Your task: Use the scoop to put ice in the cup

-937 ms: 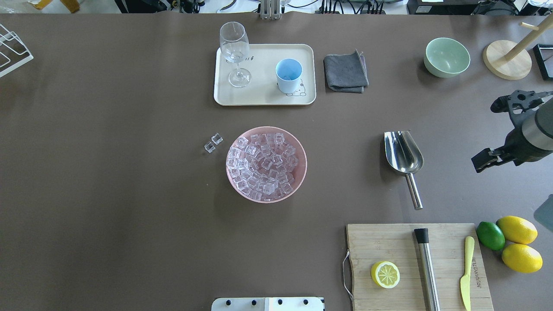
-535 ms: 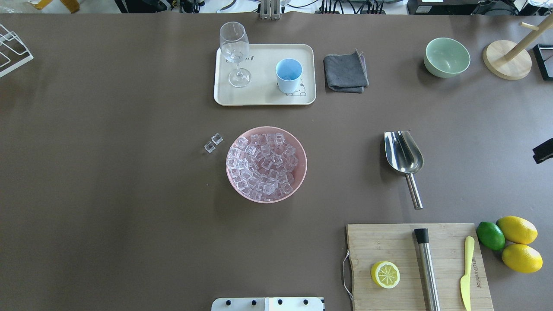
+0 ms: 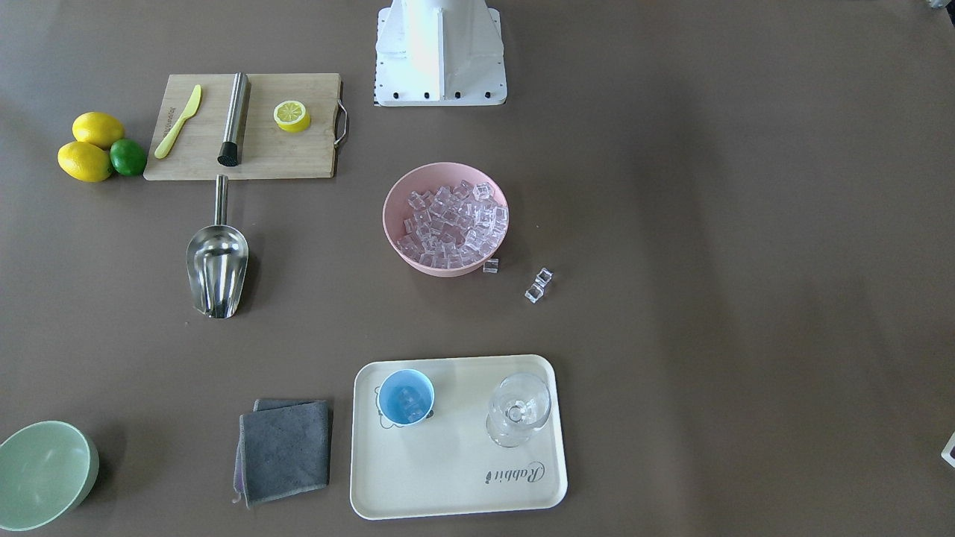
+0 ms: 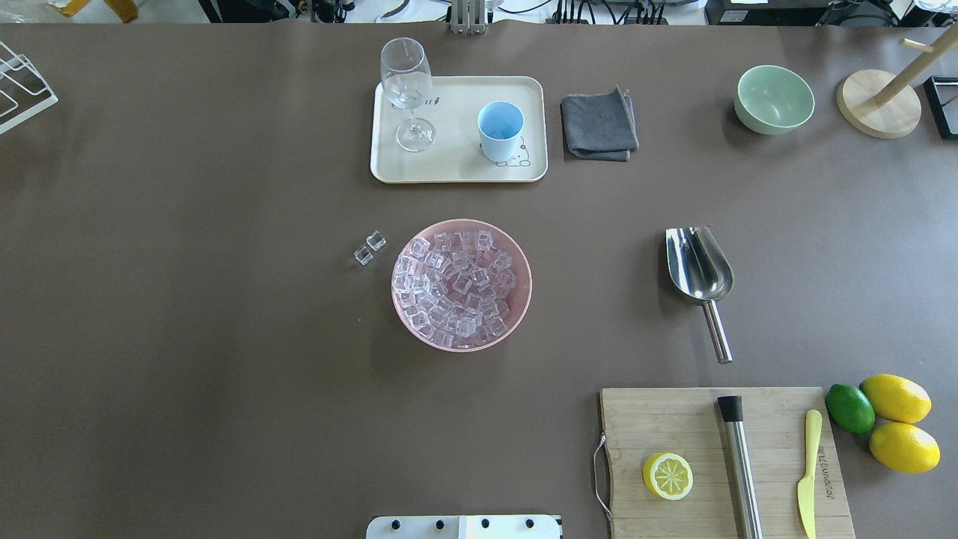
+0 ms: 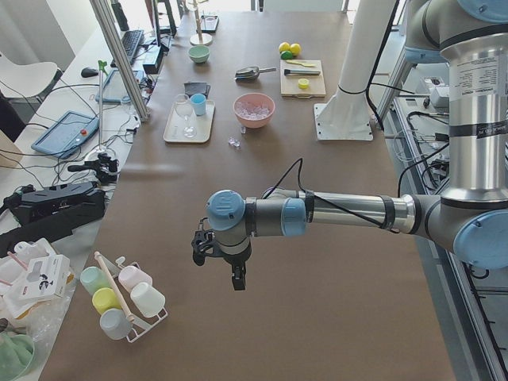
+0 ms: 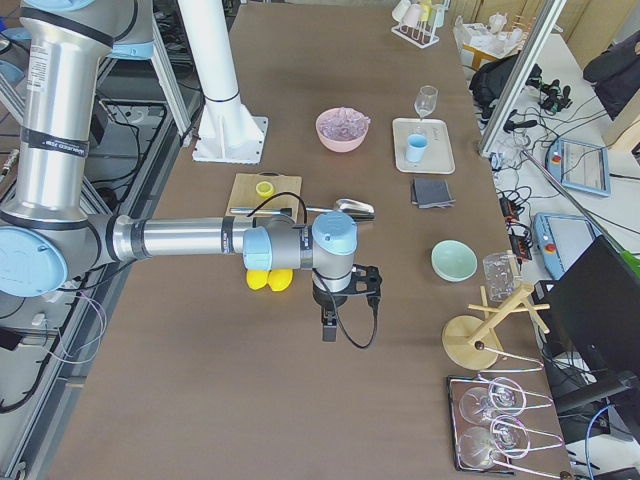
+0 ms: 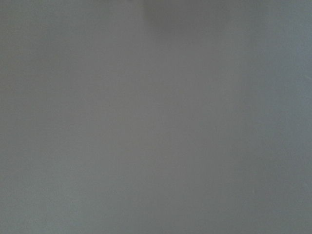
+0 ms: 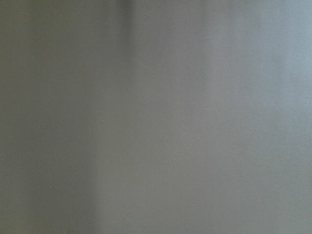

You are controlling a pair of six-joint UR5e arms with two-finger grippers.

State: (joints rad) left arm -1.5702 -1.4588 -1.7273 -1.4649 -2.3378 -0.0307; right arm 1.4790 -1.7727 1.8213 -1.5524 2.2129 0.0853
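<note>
- In the pink bowl [image 3: 446, 271] lay most of the ice [image 4: 456, 288]; three loose cubes [image 4: 376, 241] sat just beside it.
- Beyond the bowl, the cup [image 4: 500, 131] stood on a tray [image 4: 449, 169], a few cubes inside.
- Right of the bowl, well apart, lay the scoop [image 4: 700, 266].
- Far from the bowl, the left gripper [image 5: 217, 267] and the right gripper [image 6: 349, 306] hung over the table; their fingers were apart.

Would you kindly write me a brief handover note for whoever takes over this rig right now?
Left tool and right tool: both hang over bare table, far from the job's things; both are open.
Scoop: empty, lying on the table near the cutting board.
Ice: mostly in the pink bowl, three cubes loose beside it.
Done: the cup on the tray seems to hold some cubes.
Left: probably only collecting the stray cubes, if wanted.
</note>
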